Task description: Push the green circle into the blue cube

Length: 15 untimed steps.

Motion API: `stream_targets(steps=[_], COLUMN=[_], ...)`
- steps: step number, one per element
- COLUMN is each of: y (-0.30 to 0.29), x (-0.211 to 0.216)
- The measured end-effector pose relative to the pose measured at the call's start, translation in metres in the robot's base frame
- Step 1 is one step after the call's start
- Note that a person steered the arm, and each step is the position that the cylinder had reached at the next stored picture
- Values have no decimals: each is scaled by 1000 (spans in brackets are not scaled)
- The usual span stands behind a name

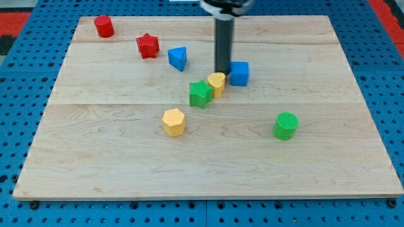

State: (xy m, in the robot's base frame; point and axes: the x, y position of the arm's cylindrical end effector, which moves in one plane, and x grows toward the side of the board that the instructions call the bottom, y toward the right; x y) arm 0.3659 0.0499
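The green circle [286, 125] stands at the view's lower right on the wooden board [95, 164]. The blue cube [239, 73] sits near the board's middle top, well up and left of the green circle. My rod comes down from the view's top, and my tip [222, 72] rests just left of the blue cube, close to or touching it, and just above a yellow heart-shaped block [216, 83]. The tip is far from the green circle.
A green star-like block [201, 94] touches the yellow heart-shaped block's left side. A yellow hexagon [173, 122] lies lower left. A blue triangle [178, 58], a red star [147, 45] and a red cylinder [104, 26] sit at the upper left.
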Motion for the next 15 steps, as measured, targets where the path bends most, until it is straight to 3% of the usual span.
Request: stream_targets(steps=[1,2,3,4,5,6,7,8,9,11,12,13,14,15], y=[11,54,10,53,139,165,79,80,133,6,71,37,-53,-52], x=[-44,-7,27,46,93,166,181,165,152,81,142,176,190,161])
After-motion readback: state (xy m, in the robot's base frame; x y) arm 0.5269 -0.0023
